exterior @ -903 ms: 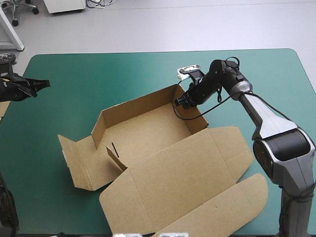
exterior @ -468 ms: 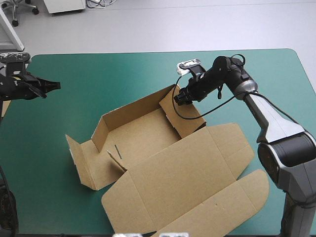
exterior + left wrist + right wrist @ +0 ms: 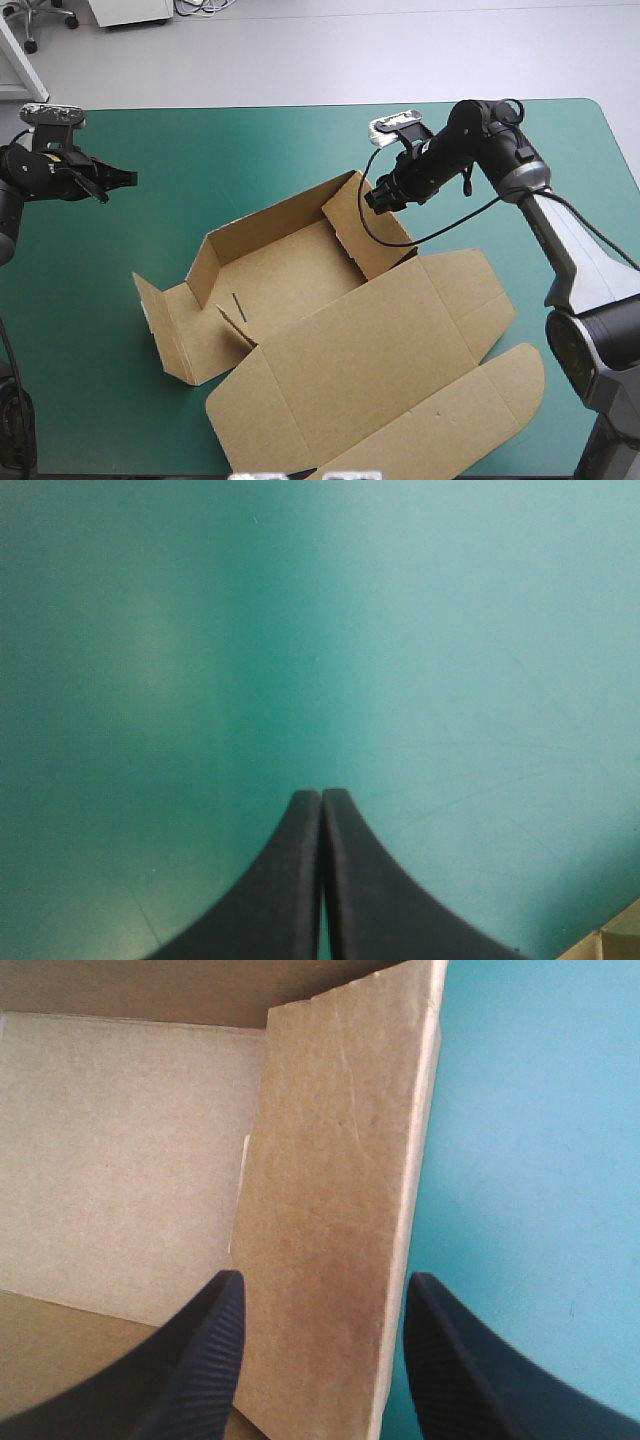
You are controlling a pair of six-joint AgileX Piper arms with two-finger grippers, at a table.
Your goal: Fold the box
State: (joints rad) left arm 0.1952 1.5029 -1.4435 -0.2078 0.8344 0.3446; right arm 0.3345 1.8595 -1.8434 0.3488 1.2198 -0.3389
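Box (image 3: 300, 290) lies mid-surface (image 3: 220, 140). Far wall and right end wall (image 3: 335, 1170) are up, left end flaps are splayed, lid is flat toward the near edge. Right gripper (image 3: 377, 200) is about half open, the end wall's top edge between its fingers, ungripped. Left gripper (image 3: 321, 796) is pressed shut over bare teal-green cover, well apart from the box. Judgement: centre the wall, close squarely, then fold along the crease without dragging the box.

The teal-green cover (image 3: 250, 150) lies smooth over the table (image 3: 598, 120), its rounded far corners toward eleven and one o'clock, with faint scuff lines.
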